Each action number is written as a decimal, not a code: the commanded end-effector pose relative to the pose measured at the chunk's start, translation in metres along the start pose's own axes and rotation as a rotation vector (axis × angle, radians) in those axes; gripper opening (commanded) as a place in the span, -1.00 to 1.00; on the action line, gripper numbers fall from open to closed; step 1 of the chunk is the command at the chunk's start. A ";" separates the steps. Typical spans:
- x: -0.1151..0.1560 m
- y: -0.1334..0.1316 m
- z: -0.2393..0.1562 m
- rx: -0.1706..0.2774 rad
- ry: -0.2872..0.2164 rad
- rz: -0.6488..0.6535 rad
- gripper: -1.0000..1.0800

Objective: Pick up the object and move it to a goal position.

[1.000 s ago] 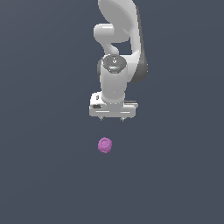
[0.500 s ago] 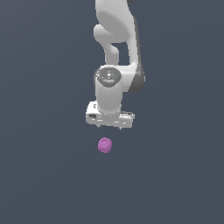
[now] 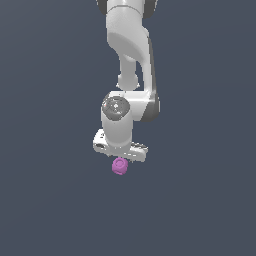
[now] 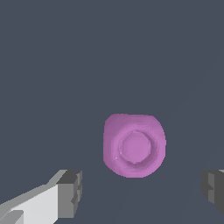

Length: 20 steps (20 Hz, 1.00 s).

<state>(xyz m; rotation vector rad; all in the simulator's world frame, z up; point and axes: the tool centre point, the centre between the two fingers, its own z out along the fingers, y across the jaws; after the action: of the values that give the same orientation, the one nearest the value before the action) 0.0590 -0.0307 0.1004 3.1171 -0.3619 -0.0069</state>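
The arm (image 3: 131, 60) is the largest thing in the exterior view. It is white and comes down from the top of the picture, with a thick upper link, a bend at a grey-capped joint, and a last link that points straight down at the dark grey surface (image 3: 50, 200). That surface fills both pictures and shows no edge or corner, so nothing can be placed against a tabletop border.

At the foot of the arm sits the gripper (image 3: 120, 155), its flat white body a little tilted, higher on the exterior view's left than on the exterior view's right. Its fingertips cannot be made out in that view.

In the wrist view the gripper (image 4: 142, 188) is wide open. One finger (image 4: 70, 192) has a white body and a grey pad, and the other shows only as a grey pad at the picture's border. The gap between them is far broader than the object, and the fingers hold nothing.

The object (image 3: 119, 166) is the smallest thing, a magenta-purple lumpy blob. In the exterior view it lies just under the gripper body, close to its middle. In the wrist view the object (image 4: 134, 145) shows its ring-like face to the camera. It lies roughly midway between the two pads, clear of both, on the grey surface.
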 end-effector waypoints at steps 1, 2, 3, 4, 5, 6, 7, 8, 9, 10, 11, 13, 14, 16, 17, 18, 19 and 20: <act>0.006 0.001 0.005 0.002 0.002 0.018 0.92; 0.008 0.002 0.007 0.003 0.003 0.023 0.92; 0.009 0.002 0.008 0.003 0.003 0.027 0.92; 0.010 0.002 0.009 0.004 0.004 0.030 0.92; 0.011 0.003 0.010 0.004 0.004 0.033 0.92; 0.011 0.003 0.011 0.004 0.004 0.034 0.92; 0.011 0.003 0.011 0.004 0.004 0.034 0.92; 0.010 0.003 0.010 0.003 0.003 0.032 0.92; 0.010 0.003 0.011 0.003 0.003 0.032 0.92; 0.010 0.003 0.012 0.003 0.003 0.032 0.92; 0.010 0.003 0.014 0.003 0.003 0.032 0.92; 0.010 0.003 0.020 0.004 0.003 0.033 0.92; 0.010 0.003 0.024 0.004 0.003 0.033 0.92; 0.010 0.003 0.035 0.004 0.003 0.033 0.92; 0.010 0.003 0.041 0.004 0.004 0.034 0.92; 0.010 0.003 0.047 0.004 0.004 0.034 0.92; 0.010 0.003 0.051 0.004 0.004 0.034 0.92; 0.010 0.003 0.055 0.004 0.004 0.034 0.92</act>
<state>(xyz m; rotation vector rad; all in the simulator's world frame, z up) 0.0678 -0.0360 0.0523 3.1138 -0.4150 -0.0015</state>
